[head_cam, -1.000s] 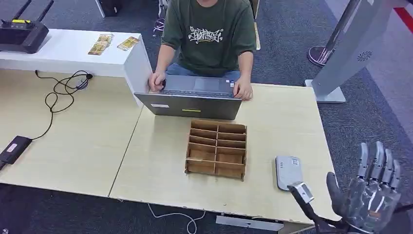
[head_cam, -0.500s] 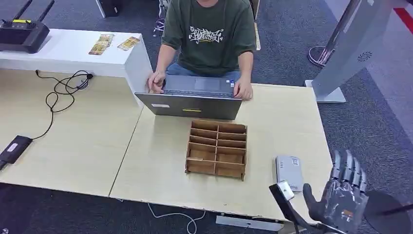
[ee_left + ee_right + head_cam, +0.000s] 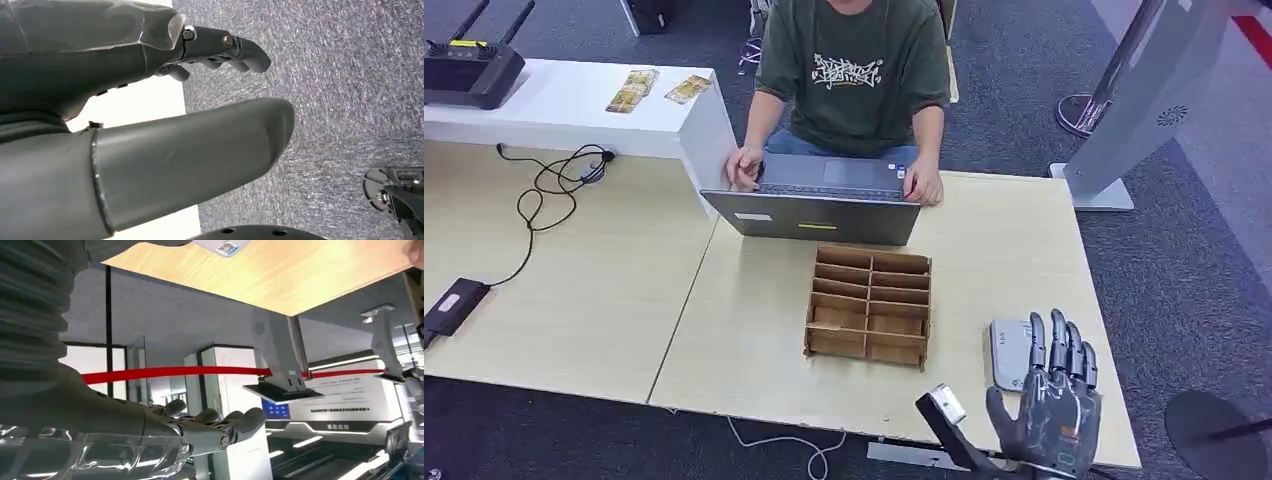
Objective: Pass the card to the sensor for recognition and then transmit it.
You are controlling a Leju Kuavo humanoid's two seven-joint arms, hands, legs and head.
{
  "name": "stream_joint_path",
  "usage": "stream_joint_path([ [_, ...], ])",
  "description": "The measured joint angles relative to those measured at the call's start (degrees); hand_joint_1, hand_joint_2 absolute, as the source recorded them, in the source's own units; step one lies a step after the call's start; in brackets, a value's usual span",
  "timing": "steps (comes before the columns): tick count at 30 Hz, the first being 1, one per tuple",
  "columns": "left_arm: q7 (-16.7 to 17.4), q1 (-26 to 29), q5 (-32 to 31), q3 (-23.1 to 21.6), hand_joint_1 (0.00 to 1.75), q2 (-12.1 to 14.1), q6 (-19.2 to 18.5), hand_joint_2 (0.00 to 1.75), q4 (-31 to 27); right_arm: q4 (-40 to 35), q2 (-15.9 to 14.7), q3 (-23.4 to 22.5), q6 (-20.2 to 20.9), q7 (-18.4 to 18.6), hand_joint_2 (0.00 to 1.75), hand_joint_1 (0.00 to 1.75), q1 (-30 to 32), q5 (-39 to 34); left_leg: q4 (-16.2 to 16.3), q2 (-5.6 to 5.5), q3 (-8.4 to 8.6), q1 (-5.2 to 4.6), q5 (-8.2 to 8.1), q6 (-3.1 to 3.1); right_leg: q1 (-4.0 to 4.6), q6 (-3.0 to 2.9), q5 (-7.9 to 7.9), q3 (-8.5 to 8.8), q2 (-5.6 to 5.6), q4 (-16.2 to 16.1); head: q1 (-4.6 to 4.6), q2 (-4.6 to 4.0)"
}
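Nearest, the right hand (image 3: 1052, 405) is raised at the table's near right corner, fingers straight and spread wide, palm empty; the right wrist view shows the same, fingers apart w/ nothing between them. It partly overlaps the grey sensor (image 3: 1009, 350), which lies flat on the light wood table (image 3: 754, 330) near the front edge. Beside the hand, a dark wrist-mounted arm w/ a small white block sticks up; probably camera hardware, not the card.

The left hand (image 3: 150, 115) hangs low over grey carpet, away from the work; thumb and fingers look loosely extended and apart, nothing held.

Mid-table, just left of the sensor, stands a wooden slotted organiser (image 3: 869, 304), presumably the card store. No card can be made out in it from here; too small to tell.

Farther back, a person (image 3: 854, 70) sits at a grey laptop (image 3: 819, 205).

Judged step: early reach, card not yet picked. Next move calls for the right hand to go over to the organiser, find a card edge and pinch it w/o tipping the rack, then bring it flat over the sensor.
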Motion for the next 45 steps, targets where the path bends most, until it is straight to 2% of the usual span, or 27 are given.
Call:
stream_joint_path([
  [5, 0.0, -0.1, 0.0, 0.1, 0.00, 0.0, -0.1, 0.00, 0.0, 0.6, -0.2, 2.8, 0.5, 0.0, 1.75, 0.00, -0.1, 0.0, 0.0, -0.01, 0.01, 0.00, 0.00, 0.00, 0.00, 0.00, 0.00, 0.00, 0.00, 0.0, 0.00, 0.00],
  [11, 0.1, -0.1, 0.2, 0.4, 0.00, 0.0, -0.1, 0.00, 0.0, 3.7, 1.9, 4.2, 0.0, -5.2, 1.75, 0.00, 0.7, 0.0, 0.0, 0.00, 0.01, 0.02, 0.00, -0.01, 0.02, -0.02, -0.01, -0.01, 0.00, 0.0, 0.00, 0.00],
  [17, 0.1, -0.3, 0.1, 0.9, 0.00, 0.0, -0.1, 0.00, 0.0, 11.3, 2.9, 5.6, -5.4, -10.8, 1.75, 0.00, -0.3, -2.7, 0.0, -0.01, 0.00, 0.01, 0.00, -0.01, 0.02, -0.02, -0.02, 0.00, -0.01, 0.0, 0.00, 0.00],
  [25, 0.1, -0.5, 0.0, 1.0, 0.00, 0.0, -0.1, 0.00, 0.0, 20.6, 3.0, 9.5, -10.1, -15.7, 1.75, 0.00, -4.4, -9.2, 0.0, 0.00, 0.01, 0.00, 0.00, 0.00, 0.01, -0.02, -0.01, 0.01, 0.00, 0.0, 0.02, 0.00],
  [34, -0.2, -0.5, -0.1, 1.0, 0.00, 0.0, -0.9, 0.00, 0.0, 27.1, 5.0, 12.2, -10.5, -20.9, 1.75, 0.00, -9.6, -11.3, 0.0, 0.01, 0.01, 0.02, 0.00, -0.01, 0.03, -0.03, -0.01, -0.01, 0.00, 0.0, -0.02, 0.00],
  [45, -0.3, -0.6, -1.0, 0.9, 0.00, 0.0, -1.2, 0.00, 0.0, 28.6, 7.9, 12.1, -10.7, -24.0, 1.75, 0.00, -12.7, -9.7, 0.0, 0.00, 0.00, 0.01, 0.00, -0.01, 0.02, -0.02, -0.01, 0.00, 0.00, 0.0, 0.00, -0.02],
])
